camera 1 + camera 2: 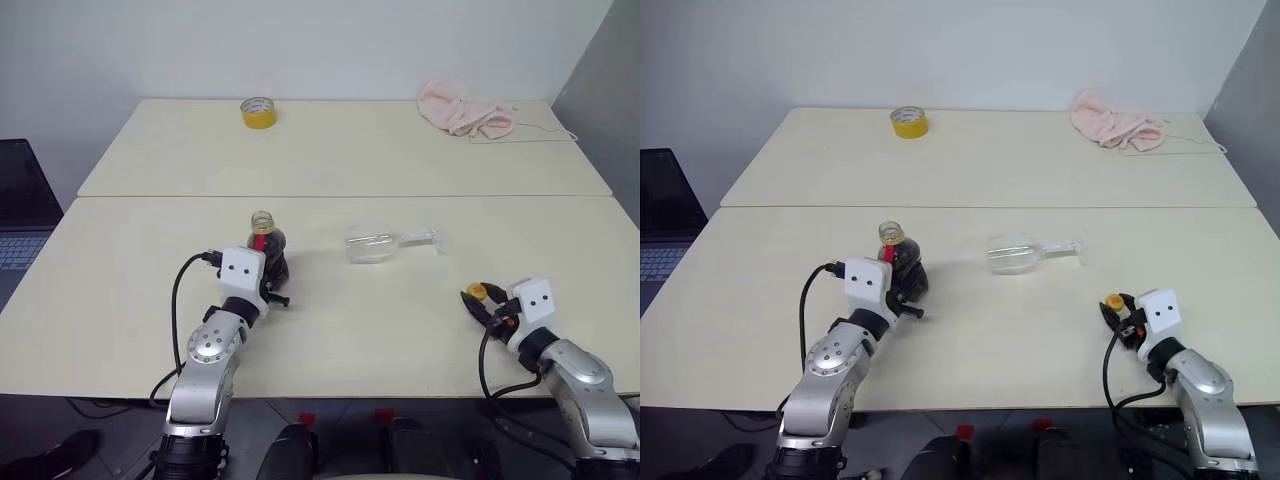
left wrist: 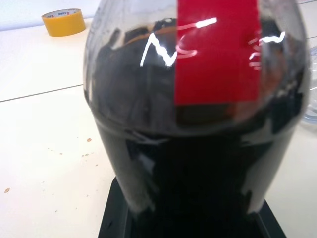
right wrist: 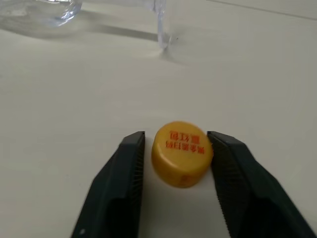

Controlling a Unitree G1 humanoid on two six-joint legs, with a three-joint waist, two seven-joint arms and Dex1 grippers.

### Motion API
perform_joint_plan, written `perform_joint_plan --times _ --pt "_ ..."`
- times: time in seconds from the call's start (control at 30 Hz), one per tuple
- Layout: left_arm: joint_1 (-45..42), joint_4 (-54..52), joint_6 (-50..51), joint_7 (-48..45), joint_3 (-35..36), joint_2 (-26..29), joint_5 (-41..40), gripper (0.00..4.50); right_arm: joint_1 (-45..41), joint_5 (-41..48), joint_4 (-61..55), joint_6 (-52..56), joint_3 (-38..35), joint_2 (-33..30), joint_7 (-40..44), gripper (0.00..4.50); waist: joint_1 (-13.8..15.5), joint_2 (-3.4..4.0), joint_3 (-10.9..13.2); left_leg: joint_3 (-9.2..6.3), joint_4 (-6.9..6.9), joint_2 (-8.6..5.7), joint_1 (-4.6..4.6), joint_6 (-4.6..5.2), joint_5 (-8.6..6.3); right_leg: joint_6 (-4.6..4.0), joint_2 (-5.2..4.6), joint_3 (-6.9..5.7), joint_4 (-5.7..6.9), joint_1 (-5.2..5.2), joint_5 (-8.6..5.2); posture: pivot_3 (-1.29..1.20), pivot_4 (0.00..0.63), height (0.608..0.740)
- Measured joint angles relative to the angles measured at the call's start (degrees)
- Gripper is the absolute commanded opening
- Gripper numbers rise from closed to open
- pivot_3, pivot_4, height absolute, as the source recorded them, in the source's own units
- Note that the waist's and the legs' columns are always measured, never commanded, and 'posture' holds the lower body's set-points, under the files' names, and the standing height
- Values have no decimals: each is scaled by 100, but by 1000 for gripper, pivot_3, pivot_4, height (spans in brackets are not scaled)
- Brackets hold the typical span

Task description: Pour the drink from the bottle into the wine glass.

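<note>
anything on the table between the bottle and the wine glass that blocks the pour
Nothing visible lies between the bottle and the wine glass; the table there is bare. The catch is the glass itself: it lies on its side, so it cannot take the drink yet.

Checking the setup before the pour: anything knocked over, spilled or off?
Yes: the wine glass lies on its side mid-table, stem toward the robot's right, so it can't take a pour. A few small brown drops are on the table left of the bottle. The bottle stands upright, uncapped, in the left gripper; its yellow cap sits between the right gripper's fingers.
</note>
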Motion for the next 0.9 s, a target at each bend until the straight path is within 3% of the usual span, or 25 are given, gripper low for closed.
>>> perform_joint_plan --times 0.13,0.37,0.6,0.9 --pt "0 0 0 -1 0 0 0 741 106 78 -127 93 54 -158 135 4494 0 0 0 0 1 0 4 0 0 0 0 -6 -6 11 0 0 150 740" --pt "0 3 -1 -4 28 14 -9 741 17 306 -388 -50 135 -539 658 4500 -12 1 2 1 0 2 9 0 0 0 0 -7 -12 19 0 0 150 740" --pt "-208 185 -4 -22 329 85 -194 741 -1488 1139 -1720 847 778 -930 1215 4500 2 -5 6 -9 -2 6 6 0 0 0 5 -25 -27 26 0 0 150 740" --pt "-390 647 -296 -52 623 86 -346 740 -2615 986 -1192 1011 1830 -644 1500 4500 32 -11 7 -15 9 -3 -2 0 0 17 -7 -18 -47 24 11 0 150 740"
